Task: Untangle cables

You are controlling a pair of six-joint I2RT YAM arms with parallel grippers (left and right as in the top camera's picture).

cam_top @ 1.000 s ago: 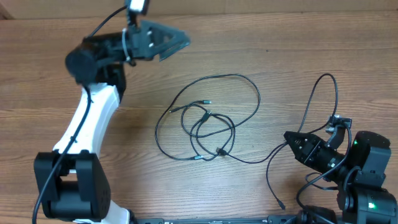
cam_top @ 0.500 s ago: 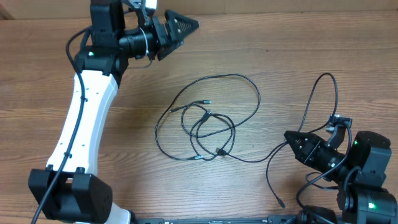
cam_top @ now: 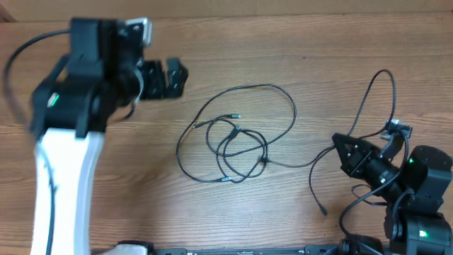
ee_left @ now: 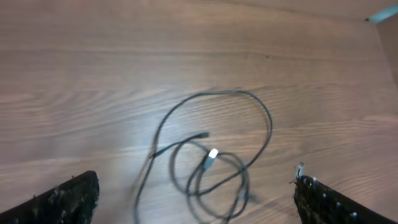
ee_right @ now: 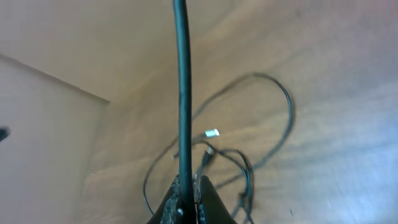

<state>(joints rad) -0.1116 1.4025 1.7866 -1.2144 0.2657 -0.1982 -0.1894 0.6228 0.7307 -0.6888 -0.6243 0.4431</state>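
Black thin flexible cords, small plug ends, curled in overlapping loops at centre of brown wood-grain tabletop. Left gripper toward far-left corner, fingers spread wide, empty. Right gripper near right edge, pinched tight on one strand.

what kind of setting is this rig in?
Probably a robotics lab bench: a wood-grain table, a left arm and right arm over it, and thin black cables laid out as the workpiece. Little of the room shows.
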